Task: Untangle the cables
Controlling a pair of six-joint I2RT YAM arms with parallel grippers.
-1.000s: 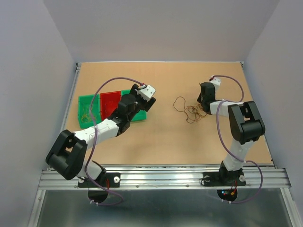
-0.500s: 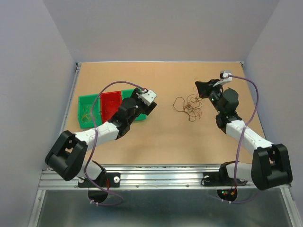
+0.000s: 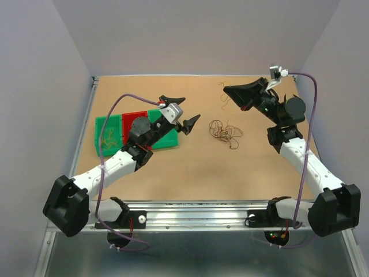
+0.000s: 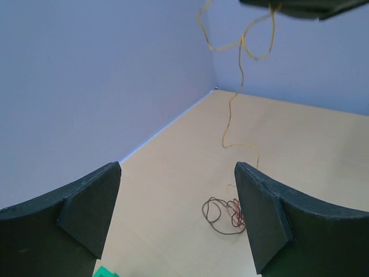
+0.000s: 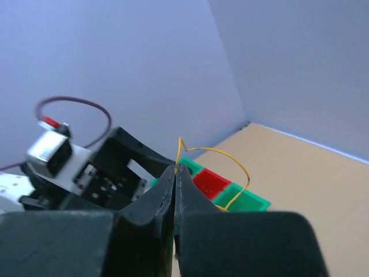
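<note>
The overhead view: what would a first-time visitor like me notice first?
The right gripper, raised at the far right, is pinched shut on a thin yellow wire that dangles down. Below it a small tangle of cables lies on the tan table. The left gripper gapes open beside green and red trays.

Two arms of white tubular links (image 3: 109, 167) and chunky black joint housings (image 3: 66, 199), thin purple cables (image 3: 102, 144) looping alongside each, small silver wrist camera (image 3: 173, 109) with a red accent, left gripper (image 4: 177, 167) with matte black wedge-shaped fingers (image 4: 86, 210), black bases (image 3: 124, 222) with tiny coloured lights
</note>
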